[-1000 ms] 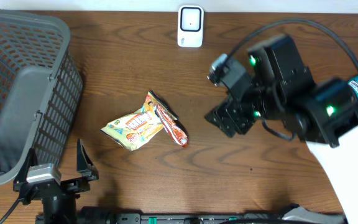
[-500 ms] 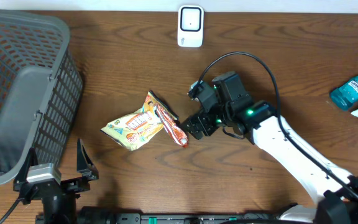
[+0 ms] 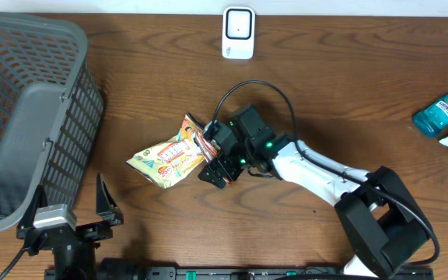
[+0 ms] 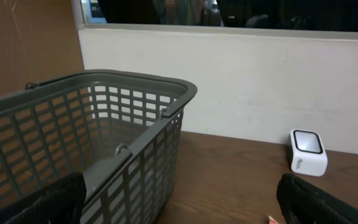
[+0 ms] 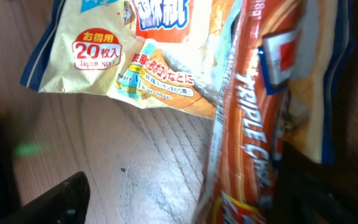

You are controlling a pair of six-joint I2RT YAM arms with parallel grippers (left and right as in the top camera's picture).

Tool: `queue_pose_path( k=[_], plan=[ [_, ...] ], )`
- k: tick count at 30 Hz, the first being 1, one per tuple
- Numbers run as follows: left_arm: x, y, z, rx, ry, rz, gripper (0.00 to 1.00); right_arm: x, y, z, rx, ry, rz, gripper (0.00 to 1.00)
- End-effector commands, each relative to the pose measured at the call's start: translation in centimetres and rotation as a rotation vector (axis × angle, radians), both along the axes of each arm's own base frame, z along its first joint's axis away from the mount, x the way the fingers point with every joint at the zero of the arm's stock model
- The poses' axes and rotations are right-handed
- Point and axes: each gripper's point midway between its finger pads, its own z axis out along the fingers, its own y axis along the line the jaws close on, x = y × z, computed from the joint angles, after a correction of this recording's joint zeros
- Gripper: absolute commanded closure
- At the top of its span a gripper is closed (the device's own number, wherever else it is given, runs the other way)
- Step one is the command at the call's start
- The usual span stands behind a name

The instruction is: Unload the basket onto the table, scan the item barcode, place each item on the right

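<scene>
Overhead view: a brown wooden tabletop [image 3: 325,78]. Just left of centre lies a yellow snack bag [image 3: 164,159], with an orange bar packet [image 3: 203,146] resting against its right edge. The right pincer [image 3: 215,165] reaches in from the lower right and sits over the lower end of the bar packet, hiding it. A white barcode scanner [image 3: 238,33] stands at the top centre, well apart from the packet. A grey mesh basket [image 3: 29,117] fills the left side. The left pincer [image 3: 68,211] sits at the bottom left, fingers spread and empty. A teal bottle [image 3: 440,113] lies at the far right edge.

Left wrist view: the basket [image 4: 104,124] fills the left. The scanner [image 4: 308,152] stands at the right, by a pale wall. The left pincer [image 4: 179,208] shows dark fingers far apart in the bottom corners.

Right wrist view: the bar packet [image 5: 247,124] runs top to bottom right of centre, with the snack bag [image 5: 135,50] at the upper left. The right pincer [image 5: 185,177] is released. Its fingers [image 5: 55,199] straddle the packet, which lies close to the right-hand finger.
</scene>
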Motion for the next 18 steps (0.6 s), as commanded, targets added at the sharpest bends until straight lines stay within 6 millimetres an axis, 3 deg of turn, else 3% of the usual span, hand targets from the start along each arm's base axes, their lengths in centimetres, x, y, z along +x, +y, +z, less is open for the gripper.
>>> queue_pose_path(
  k=[1,4,6,11,12,13,18],
  plan=[
    [-0.1,0.0,0.0,-0.001,-0.006,0.002,0.02,1.6,-1.3,-2.3,-0.135,-0.031,-0.159,0.16],
    [-0.1,0.0,0.0,-0.002,-0.006,0.002,0.02,1.9,-1.2,-2.5,-0.139,-0.038,-0.171,0.23],
    [-0.1,0.0,0.0,-0.002,-0.006,0.002,0.02,2.2,-0.9,-2.8,-0.122,-0.033,-0.19,0.43],
    [-0.1,0.0,0.0,-0.002,-0.007,0.001,0.02,1.7,-0.5,-3.5,-0.102,0.009,-0.168,0.67],
    [-0.1,0.0,0.0,-0.002,-0.007,0.001,0.02,1.7,-0.4,-3.6,-0.096,0.014,-0.164,0.78],
    [-0.1,0.0,0.0,-0.002,-0.007,0.001,0.02,1.6,-0.3,-3.7,-0.089,0.025,-0.159,0.99],
    [-0.1,0.0,0.0,-0.002,-0.007,0.002,0.02,1.4,-0.6,-3.4,-0.075,0.053,-0.156,0.99]
  ],
)
